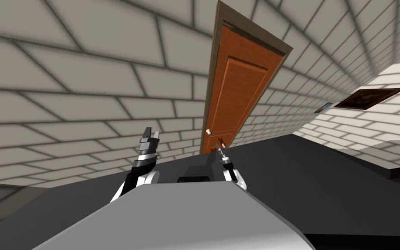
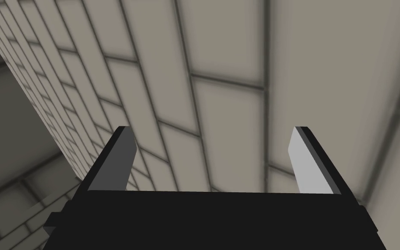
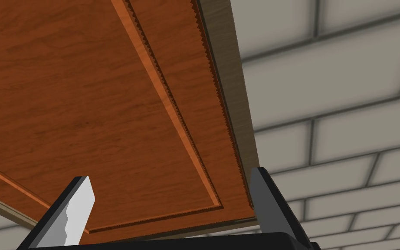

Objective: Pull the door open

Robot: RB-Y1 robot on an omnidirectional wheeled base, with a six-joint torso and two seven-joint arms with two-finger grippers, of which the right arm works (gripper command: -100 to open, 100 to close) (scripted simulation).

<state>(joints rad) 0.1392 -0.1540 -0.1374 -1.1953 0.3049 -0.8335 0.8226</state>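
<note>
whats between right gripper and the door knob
Nothing: head view shows a bare gap from right gripper to the small round white knob on the orange-brown door.

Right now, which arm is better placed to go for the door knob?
Right, I'd say. The right tool, open, faces the door and shows close to the knob in the head view. The left tool, also open, faces bare wall off to the door's side.

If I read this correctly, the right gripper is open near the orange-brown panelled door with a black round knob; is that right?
Not quite: the head view shows the round knob is white, not black. The right gripper is indeed open near the orange-brown panelled door.
</note>
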